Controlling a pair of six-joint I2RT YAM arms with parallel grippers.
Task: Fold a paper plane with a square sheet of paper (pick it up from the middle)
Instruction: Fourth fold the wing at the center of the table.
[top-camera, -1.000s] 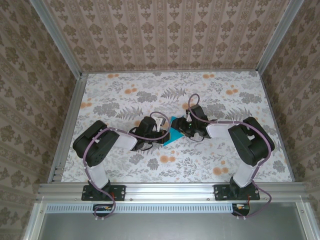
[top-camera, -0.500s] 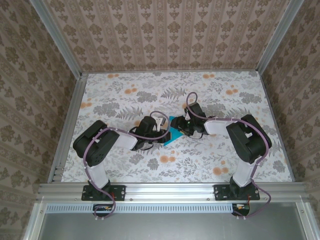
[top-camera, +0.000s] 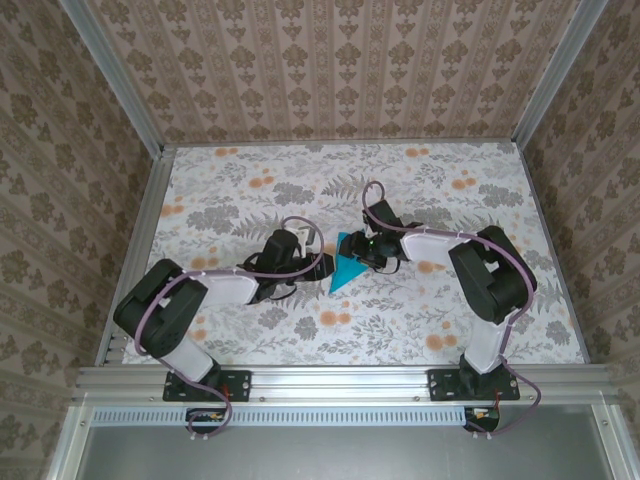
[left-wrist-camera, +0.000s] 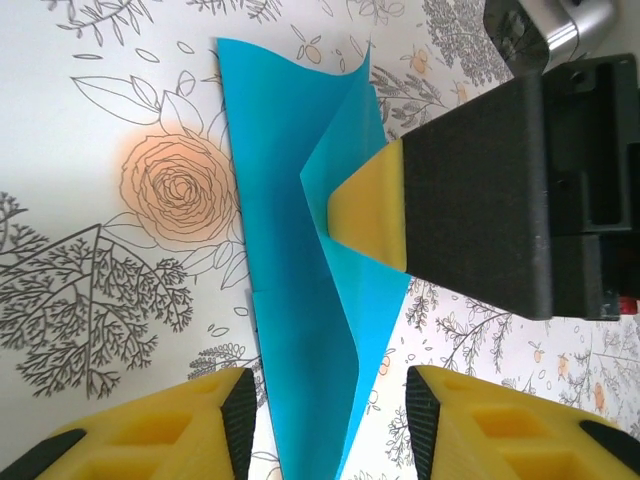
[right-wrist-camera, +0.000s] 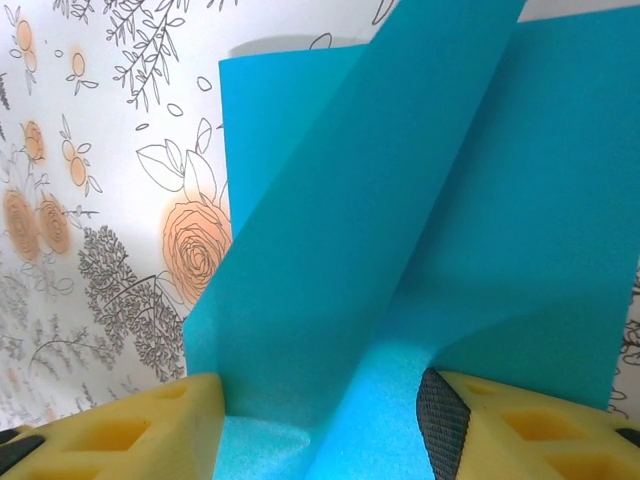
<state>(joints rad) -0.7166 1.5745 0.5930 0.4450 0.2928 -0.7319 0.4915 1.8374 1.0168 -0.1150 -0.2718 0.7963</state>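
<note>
Floral table (top-camera: 250, 190) w/ 1 teal sheet (top-camera: 345, 270), part-folded; 2 grippers, both unclenched: left gripper (left-wrist-camera: 325, 410) astride tip, right gripper (right-wrist-camera: 320, 410) astride flap

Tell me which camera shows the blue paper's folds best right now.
Left wrist: nearly the whole paper lies in frame, with its taper and raised flap both clear. The right wrist view sits too close, showing the paper cropped with one flap standing up. The top external view shows the paper as a small teal triangle, its folds unreadable.
</note>
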